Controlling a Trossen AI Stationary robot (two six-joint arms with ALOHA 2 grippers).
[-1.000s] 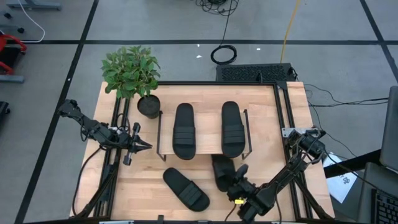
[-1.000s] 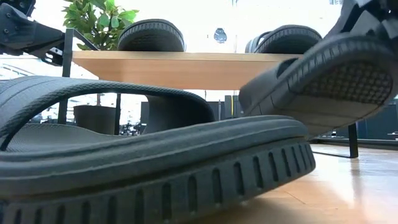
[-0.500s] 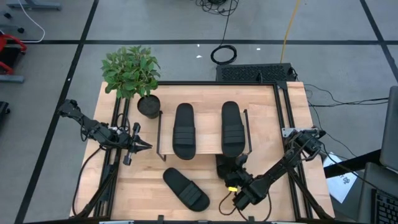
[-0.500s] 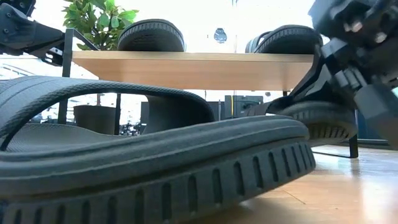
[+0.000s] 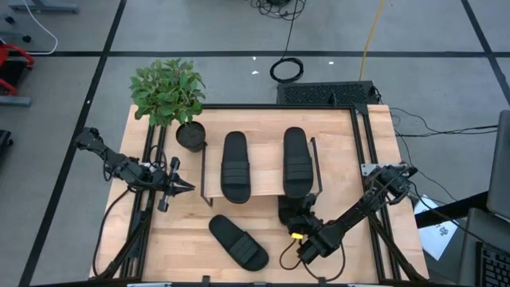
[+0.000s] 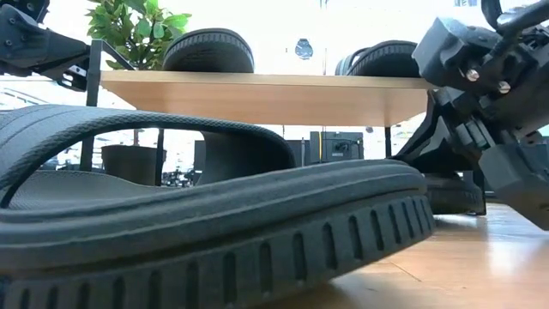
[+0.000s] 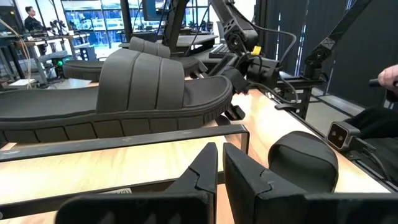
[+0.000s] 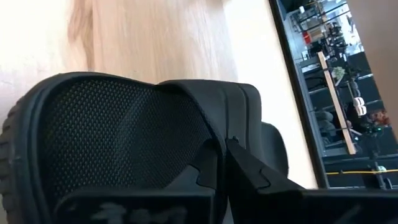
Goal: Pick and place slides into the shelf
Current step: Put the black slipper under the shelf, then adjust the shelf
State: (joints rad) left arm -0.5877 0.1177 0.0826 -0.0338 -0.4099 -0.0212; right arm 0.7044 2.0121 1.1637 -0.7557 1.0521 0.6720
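Two black slides lie on the shelf's wooden top board (image 5: pixel 263 179), one on its left half (image 5: pixel 235 167) and one on its right half (image 5: pixel 297 163). A third slide (image 5: pixel 237 241) rests sole-down on the table near the near edge and fills the low view (image 6: pixel 214 215). The fourth slide (image 5: pixel 287 211) lies under the board's right half, its near end sticking out. My right gripper (image 5: pixel 300 221) is shut on it. My left gripper (image 5: pixel 182 188), shut and touching nothing, hovers left of the shelf. My right gripper pinches the fourth slide's strap at its edge (image 8: pixel 219 138); that edge runs into the narrow gap between the two fingers (image 8: pixel 208 171). The fingers come slanting from the table's near side. The slide's sole (image 6: pixel 446 190) lies flat on the table under the board.
A potted plant (image 5: pixel 166 89) in a black round pot (image 5: pixel 190 135) stands at the shelf's far left corner. Thin black wire frames (image 5: pixel 205 171) close the shelf's sides. Bare tabletop (image 5: pixel 183 231) lies near the left gripper. A person's hand (image 7: pixel 388 76) shows beyond the table.
My right gripper moved down and toward the far edge, still shut on the slide. The slide, lifted and tilted a second ago, went in under the shelf board's right half and now lies flat on the table.
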